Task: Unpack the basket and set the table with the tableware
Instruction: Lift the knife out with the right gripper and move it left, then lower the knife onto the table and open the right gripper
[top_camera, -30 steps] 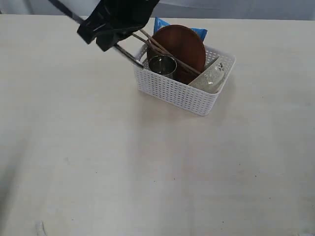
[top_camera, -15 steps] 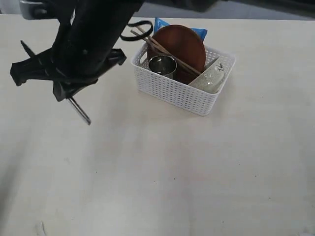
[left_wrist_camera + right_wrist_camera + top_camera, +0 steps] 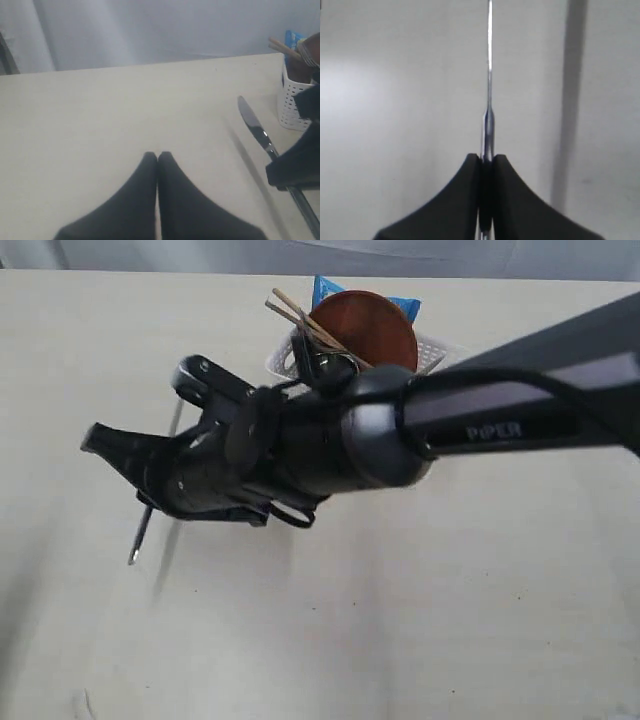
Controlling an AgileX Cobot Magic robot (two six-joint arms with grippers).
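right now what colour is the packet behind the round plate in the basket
The packet is blue; the exterior view shows it best.

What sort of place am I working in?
Likely a test bench staged as a dining table: pale cream tabletop against a plain grey-white backdrop, white lattice plastic basket of tableware, right gripper holding a steel knife.

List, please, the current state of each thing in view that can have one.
right tool: shut on the knife.
left tool: shut, holding nothing.
knife: gripped at the handle, lifted clear of the table, outside the basket.
basket: upright on the table, not yet emptied.
plate: standing on edge in the basket.
chopsticks: leaning in the basket, ends above the rim.
blue packet: upright behind the plate.
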